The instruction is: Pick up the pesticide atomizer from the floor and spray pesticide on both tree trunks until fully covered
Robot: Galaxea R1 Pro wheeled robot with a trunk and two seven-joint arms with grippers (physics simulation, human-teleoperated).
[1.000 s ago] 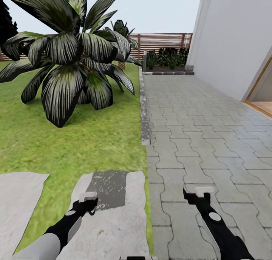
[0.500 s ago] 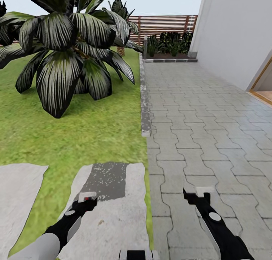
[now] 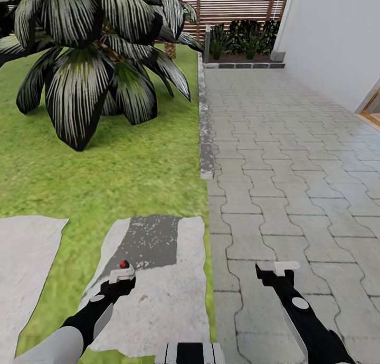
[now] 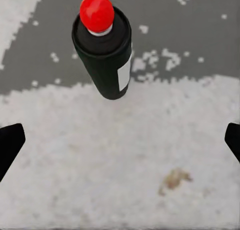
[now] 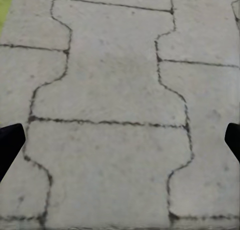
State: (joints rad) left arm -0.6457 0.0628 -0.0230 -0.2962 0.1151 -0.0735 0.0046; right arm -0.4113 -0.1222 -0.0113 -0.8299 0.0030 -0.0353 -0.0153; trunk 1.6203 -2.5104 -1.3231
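Observation:
The pesticide atomizer [image 4: 107, 55] is a small black bottle with a red top and a white label. It stands upright on a grey stepping stone [image 3: 158, 300] set in the grass floor [image 3: 132, 179]. In the head view its red top [image 3: 124, 263] peeks out just beyond my left gripper [image 3: 122, 274]. That gripper [image 4: 120, 145] is open, its fingers spread wide on either side and short of the bottle, not touching it. My right gripper [image 3: 278, 269] hangs open over the paving [image 5: 120, 90]. A big palm-like tree is in view.
A dark wet-looking patch [image 3: 150, 242] marks the stone behind the bottle. A second stepping stone [image 3: 26, 258] lies to the left. A big palm-like tree [image 3: 95, 52] stands on the lawn ahead. Grey pavers [image 3: 285, 158], a white house wall [image 3: 338, 36] and a slat fence [image 3: 237, 5] lie to the right and beyond.
The camera has tipped downward, so the whole scene has slid up the picture. The atomizer's red top now shows above my left gripper. Both grippers remain open.

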